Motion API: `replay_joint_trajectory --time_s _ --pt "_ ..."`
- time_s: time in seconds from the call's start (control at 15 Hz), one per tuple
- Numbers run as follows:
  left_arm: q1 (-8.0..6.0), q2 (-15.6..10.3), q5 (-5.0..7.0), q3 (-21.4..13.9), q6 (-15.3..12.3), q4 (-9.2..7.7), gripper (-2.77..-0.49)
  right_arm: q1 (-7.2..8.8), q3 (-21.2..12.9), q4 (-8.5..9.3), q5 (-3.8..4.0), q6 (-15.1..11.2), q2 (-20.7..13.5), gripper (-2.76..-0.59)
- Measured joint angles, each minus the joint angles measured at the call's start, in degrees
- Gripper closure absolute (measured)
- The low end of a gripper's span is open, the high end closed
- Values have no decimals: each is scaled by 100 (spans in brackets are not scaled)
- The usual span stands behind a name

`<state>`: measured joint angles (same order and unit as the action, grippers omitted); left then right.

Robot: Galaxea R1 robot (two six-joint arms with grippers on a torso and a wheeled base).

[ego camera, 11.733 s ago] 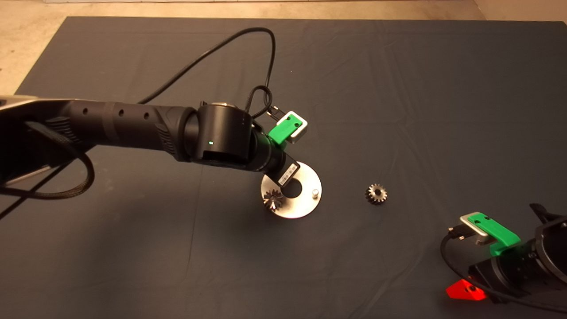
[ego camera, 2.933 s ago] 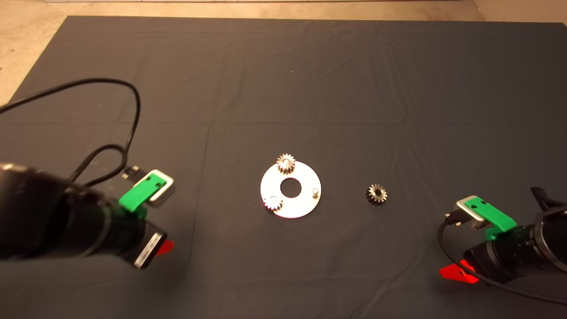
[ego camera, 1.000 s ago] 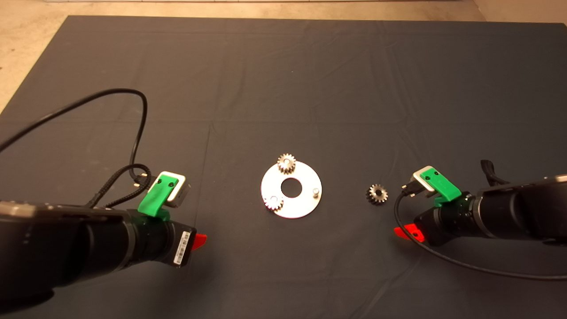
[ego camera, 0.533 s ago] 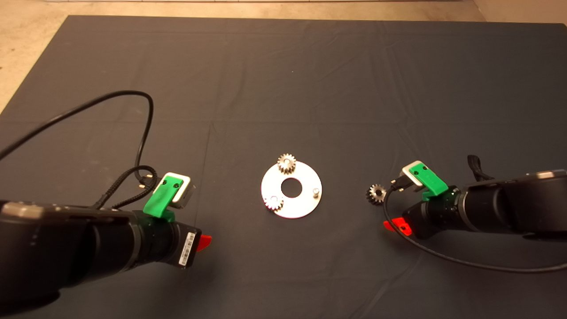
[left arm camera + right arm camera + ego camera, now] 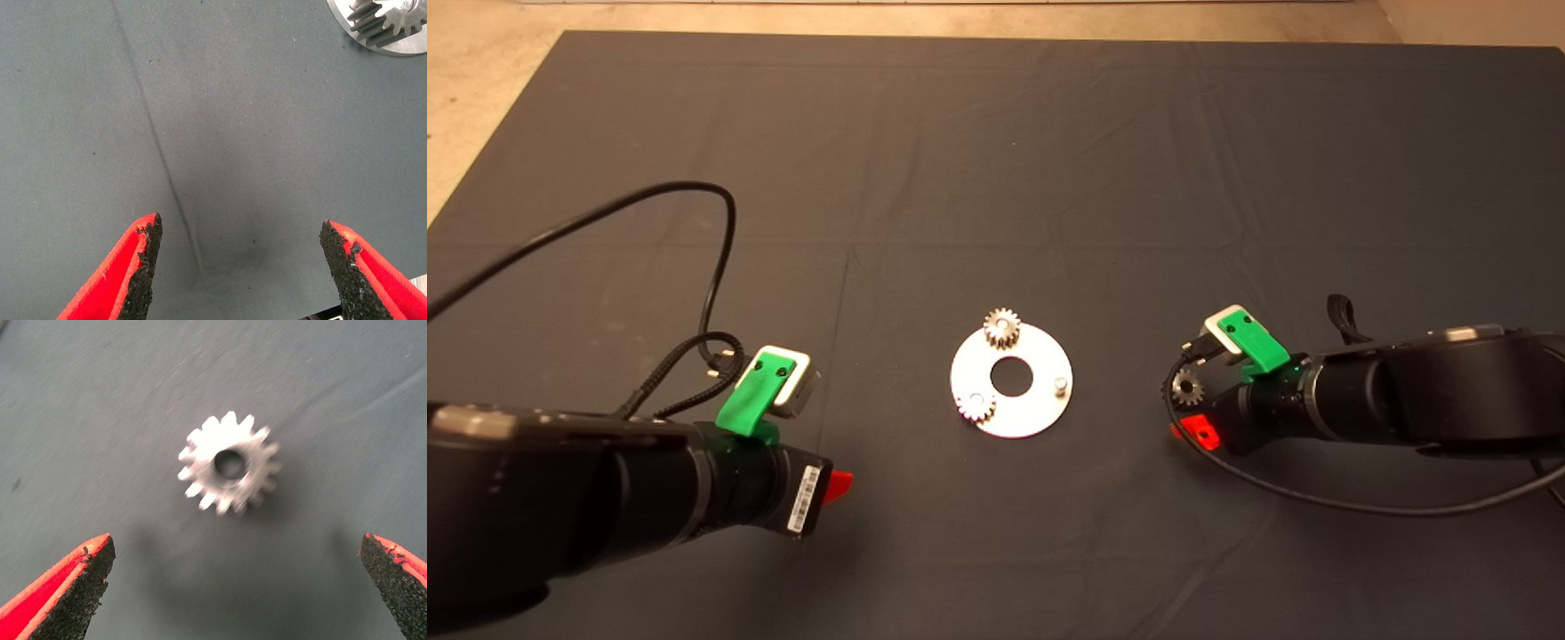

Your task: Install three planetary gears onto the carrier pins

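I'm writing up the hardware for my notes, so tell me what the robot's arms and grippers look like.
Both arms are black and tubular. Each wrist carries a green bracket holding a small silver camera block with a black cable plugged in. The left gripper and right gripper each have two red wedge fingers faced with rough black pads. A white barcode label sits near the left wrist.

Dark cloth (image 5: pixel 996 160), round silver disc (image 5: pixel 1040 409) mid-cloth, loose gear (image 5: pixel 1187 388) beside it

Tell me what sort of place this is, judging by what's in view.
Probably a robot test bench for assembly practice: a dark cloth laid over a table top, a carrier disc with two gears fitted and one free pin, and the open right tool poised over the loose gear. The left tool waits open.
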<state>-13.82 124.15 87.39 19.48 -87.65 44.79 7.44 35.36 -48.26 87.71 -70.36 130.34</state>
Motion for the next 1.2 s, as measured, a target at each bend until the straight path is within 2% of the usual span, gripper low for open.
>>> replay_joint_trajectory --time_s 0.4,0.6,0.73,1.0,1.2 --pt "2 0 0 0 0 2 -164 -6 284 -88 -2 7 211 -274" --pt "2 0 -2 0 0 3 -164 -61 399 -124 7 7 336 -271" --pt "2 -2 1 0 0 2 -164 -66 455 -129 -8 9 384 -255" --pt "2 0 0 0 0 3 -164 -154 562 -172 -4 9 401 -240" --pt "5 -2 0 0 0 5 -164 -199 650 -256 -2 38 425 -220"
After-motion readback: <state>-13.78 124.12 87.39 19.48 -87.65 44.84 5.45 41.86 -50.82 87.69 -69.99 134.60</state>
